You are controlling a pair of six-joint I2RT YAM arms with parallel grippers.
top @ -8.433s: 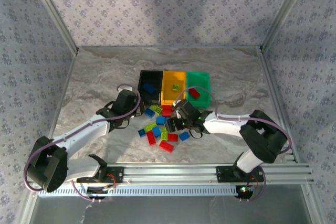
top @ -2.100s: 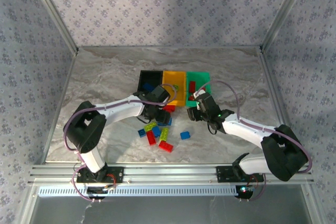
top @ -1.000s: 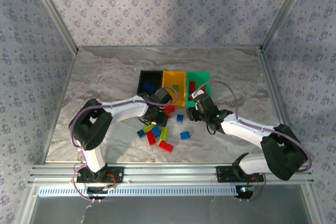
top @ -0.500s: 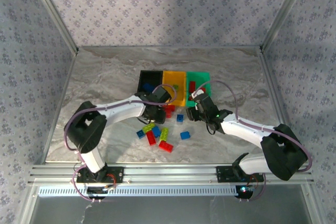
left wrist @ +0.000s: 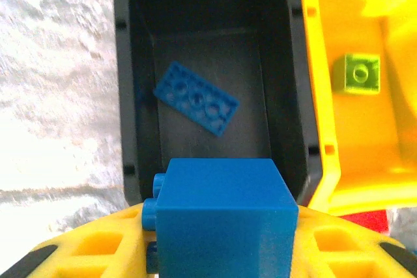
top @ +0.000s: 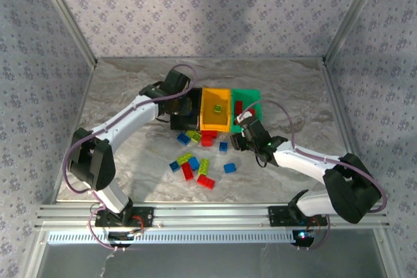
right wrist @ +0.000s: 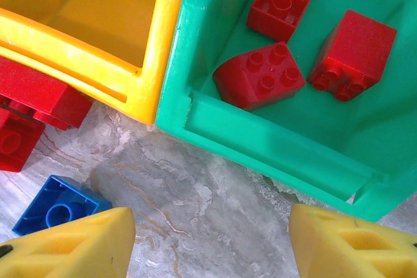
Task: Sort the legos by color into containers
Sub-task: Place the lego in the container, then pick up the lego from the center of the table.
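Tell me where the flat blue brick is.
In the left wrist view, the flat blue brick lies inside the black bin, left of the yellow bin.

Robot lab cell: aluminium frame, patterned walls, marbled tabletop.

Grey-veined marble worktop underneath, floral-patterned wallpaper panels closing in on three sides, and a ribbed aluminium rail along the near edge.

Three bins side by side, loose bricks scattered just before them
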